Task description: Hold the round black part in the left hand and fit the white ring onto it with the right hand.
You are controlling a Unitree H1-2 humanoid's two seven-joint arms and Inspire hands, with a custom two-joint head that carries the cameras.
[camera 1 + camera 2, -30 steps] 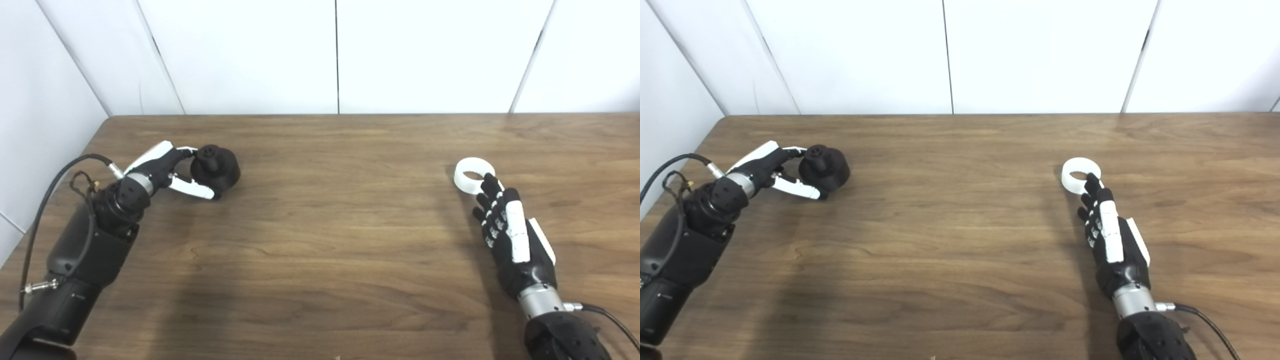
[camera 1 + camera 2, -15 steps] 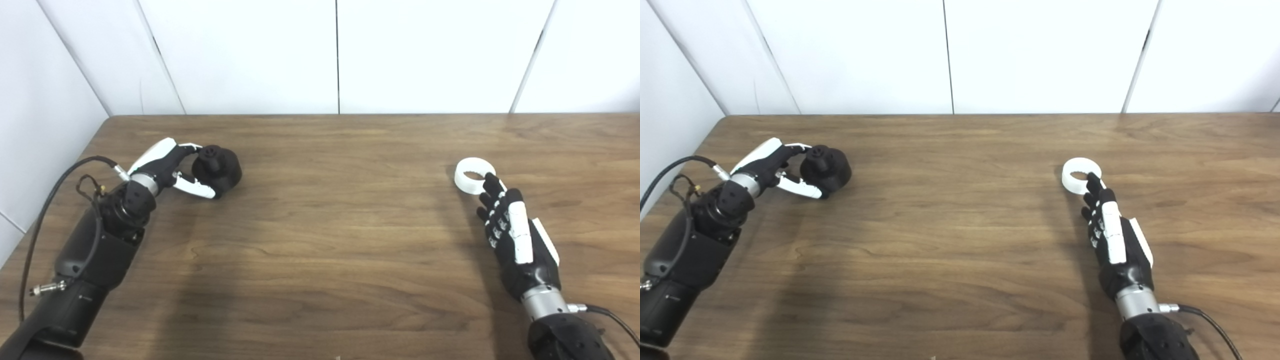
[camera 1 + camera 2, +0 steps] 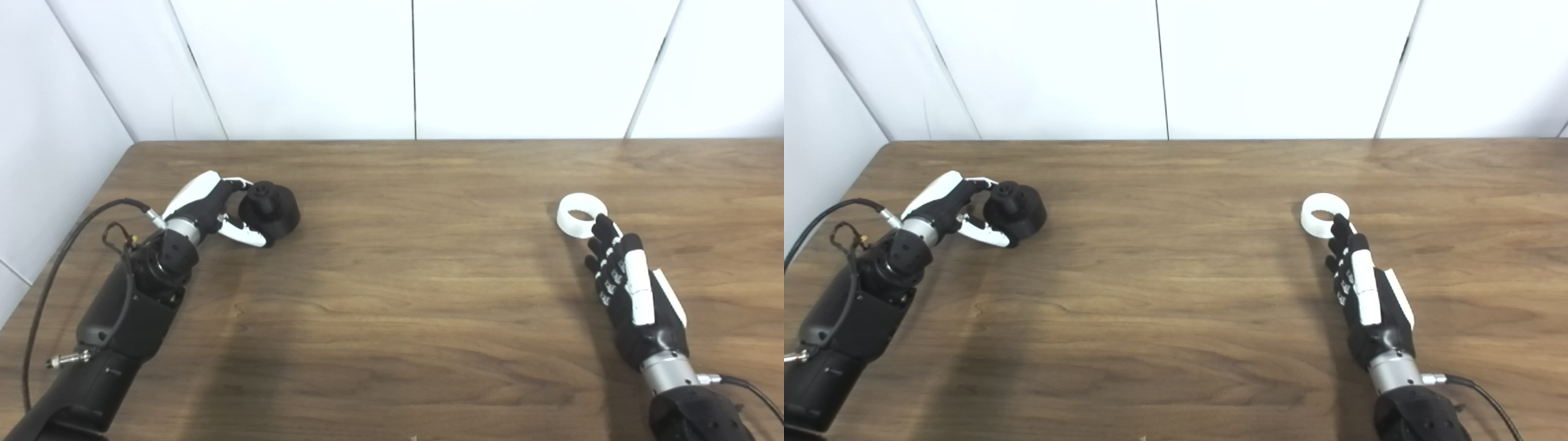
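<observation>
The round black part with a knob on top rests on the table at the left. My left hand reaches it from the left, its curved fingers over the knob side and its thumb along the near side. The fingers are still apart and the part stays on the wood. At the right lies the white ring, flat on the table. My right hand hovers just in front of it, palm down with fingers stretched out. Its fingertips overlap the ring's near right edge in view, without touching it. The ring is not in its grasp.
The brown wooden table spans the whole view. White wall panels close it off at the back and along the left side. A black cable loops beside my left forearm.
My left hand has pushed forward and right, further around the black part, which has slid slightly right. My right hand has hardly moved; the ring has not moved.
</observation>
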